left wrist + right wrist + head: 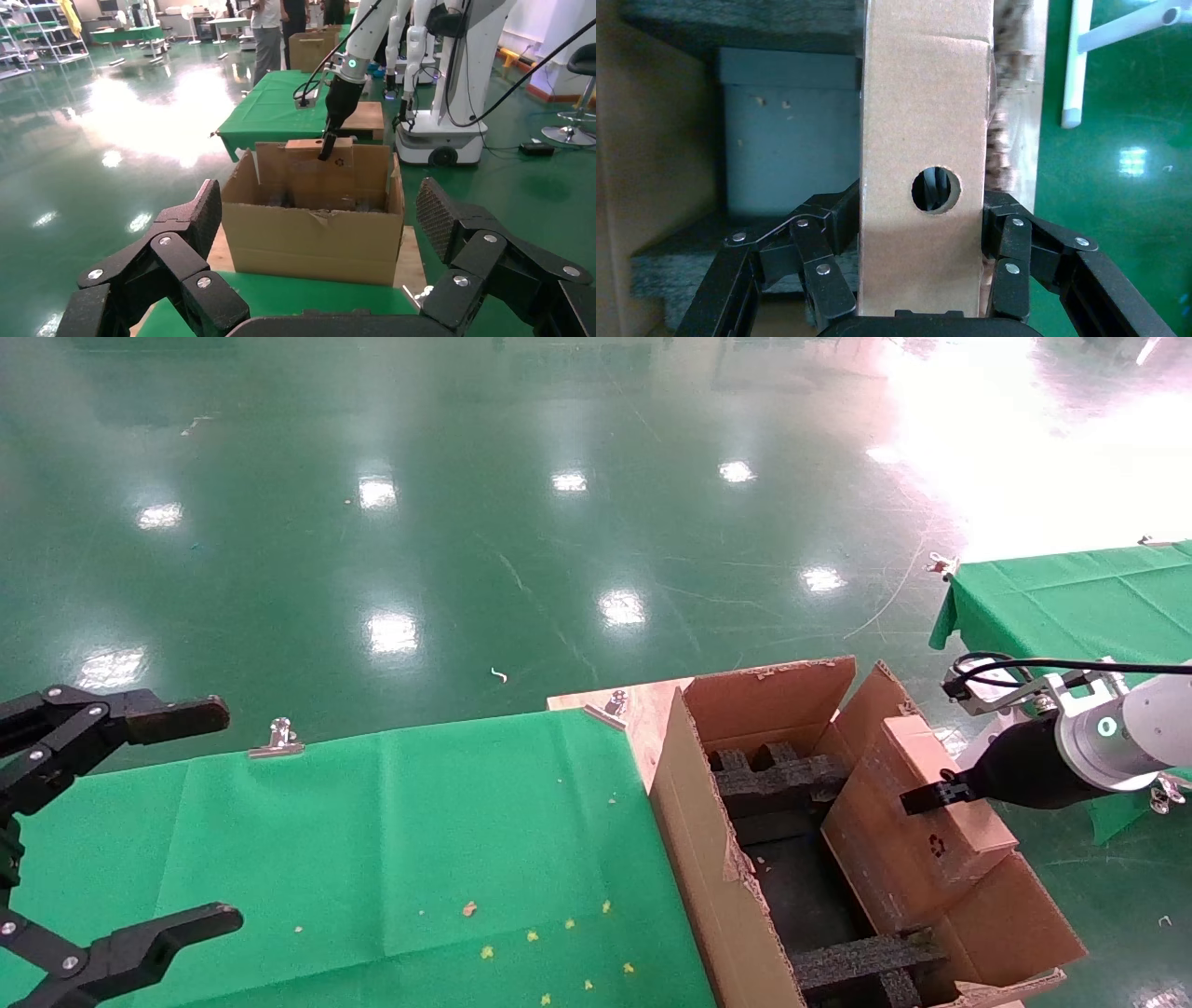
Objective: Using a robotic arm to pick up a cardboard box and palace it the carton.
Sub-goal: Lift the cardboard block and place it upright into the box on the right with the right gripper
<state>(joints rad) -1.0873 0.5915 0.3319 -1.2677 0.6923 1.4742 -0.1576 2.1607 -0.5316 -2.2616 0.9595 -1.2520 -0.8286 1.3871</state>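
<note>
Head view shows one mark only: a small black recycling symbol on the box (pixel 931 812), low on its broad face; I read no other writing anywhere. My right gripper (pixel 931 795) is clamped on that box, a finger on each broad face, and in the right wrist view the round hole (pixel 936 189) sits between my fingers (pixel 821 267). The box hangs tilted over the carton (pixel 708 859), at the carton's side away from the table (pixel 372 859), its lower end already below the rim and close to the flap there. Inside the carton, black foam (pixel 778 784) lines the far end and crosses the near end, leaving an open dark floor between. The carton's table-side edge is ragged and torn. The box hides the carton wall behind it, and the carton's near end is cut off by the picture. My left gripper (pixel 158 822) hangs spread wide over the table's far-from-carton end, holding nothing.
</note>
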